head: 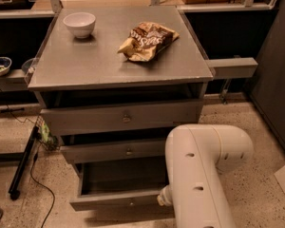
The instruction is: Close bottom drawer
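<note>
Bottom drawer [115,201] is open; stiff, prob. light. Push flat on it near knob [131,204]. Gripper [162,198] by its right end, state I cannot tell.

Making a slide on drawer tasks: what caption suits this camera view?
Bottom drawer stands open; white arm reaches down at its front, gripper hidden behind the arm.
</note>
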`<state>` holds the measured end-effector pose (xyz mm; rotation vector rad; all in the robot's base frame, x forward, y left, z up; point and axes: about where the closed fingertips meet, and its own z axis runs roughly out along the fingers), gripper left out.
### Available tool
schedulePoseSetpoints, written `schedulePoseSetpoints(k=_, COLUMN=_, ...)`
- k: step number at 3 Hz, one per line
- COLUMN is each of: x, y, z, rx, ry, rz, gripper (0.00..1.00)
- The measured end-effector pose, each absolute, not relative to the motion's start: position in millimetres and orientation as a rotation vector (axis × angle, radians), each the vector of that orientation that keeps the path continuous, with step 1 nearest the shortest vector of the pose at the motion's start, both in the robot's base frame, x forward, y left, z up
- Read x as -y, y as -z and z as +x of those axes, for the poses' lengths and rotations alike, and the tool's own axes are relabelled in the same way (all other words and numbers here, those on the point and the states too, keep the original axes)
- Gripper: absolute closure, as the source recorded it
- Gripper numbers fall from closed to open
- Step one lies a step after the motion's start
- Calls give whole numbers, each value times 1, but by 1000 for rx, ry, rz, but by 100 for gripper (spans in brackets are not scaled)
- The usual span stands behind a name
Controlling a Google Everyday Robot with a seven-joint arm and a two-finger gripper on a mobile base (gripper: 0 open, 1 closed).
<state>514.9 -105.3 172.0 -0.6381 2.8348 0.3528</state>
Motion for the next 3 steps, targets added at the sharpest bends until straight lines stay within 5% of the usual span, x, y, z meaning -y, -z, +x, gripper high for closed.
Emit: schedulePoseSetpoints(k=3, x=104, y=-185, z=533, rx=-2783, ry=-309, rz=-615, gripper=100)
